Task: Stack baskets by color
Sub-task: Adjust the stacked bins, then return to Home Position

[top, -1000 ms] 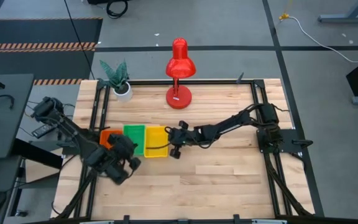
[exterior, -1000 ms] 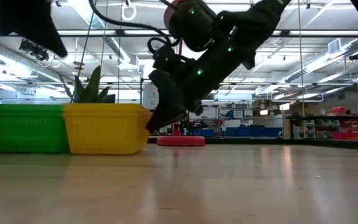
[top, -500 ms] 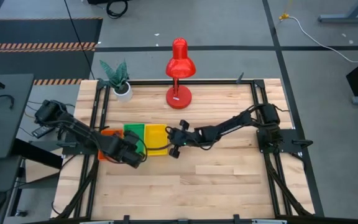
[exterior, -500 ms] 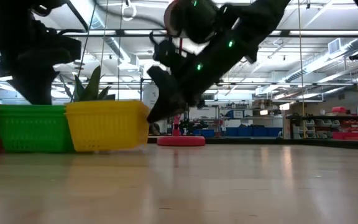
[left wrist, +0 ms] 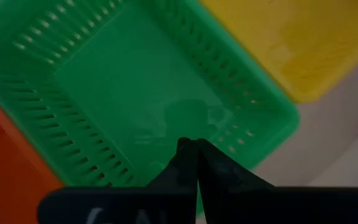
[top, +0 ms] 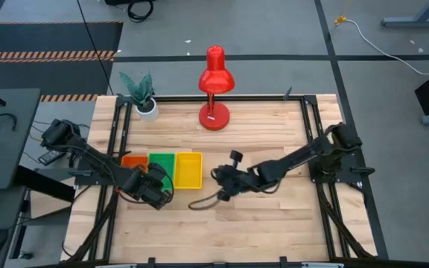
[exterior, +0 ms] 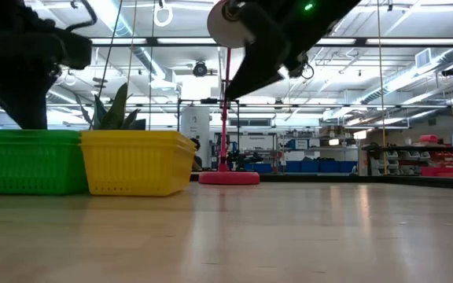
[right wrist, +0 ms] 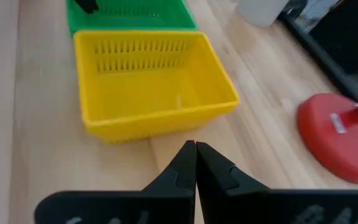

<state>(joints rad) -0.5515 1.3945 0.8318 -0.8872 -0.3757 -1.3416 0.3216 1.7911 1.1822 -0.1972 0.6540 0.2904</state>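
Three baskets stand side by side on their bottoms at the table's left: orange (top: 132,161), green (top: 161,165) and yellow (top: 188,170). My left gripper (left wrist: 191,144) is shut and points steeply down into the green basket (left wrist: 135,87), by its near wall next to the yellow one. In the low view the arm drops behind the green rim (exterior: 34,134). My right gripper (right wrist: 196,144) is shut, lifted off the table and apart from the yellow basket (right wrist: 148,87), to its near right (top: 220,179). My left gripper's shut fingertips stand over the green basket's floor (left wrist: 166,118), coming from above. Whether they touch the floor or the wall I cannot tell. My right gripper touches nothing.
A red desk lamp (top: 214,82) stands at the far middle, its base (exterior: 228,178) beyond the yellow basket. A potted plant (top: 141,93) sits at the far left corner. A dark cable loop (top: 199,202) hangs near the right gripper. Bare wood lies to the right and near.
My right gripper has drawn away from the yellow basket's right side toward the table's near right and has risen. My left gripper has tipped downward and sunk into the green basket. Both have stayed shut.
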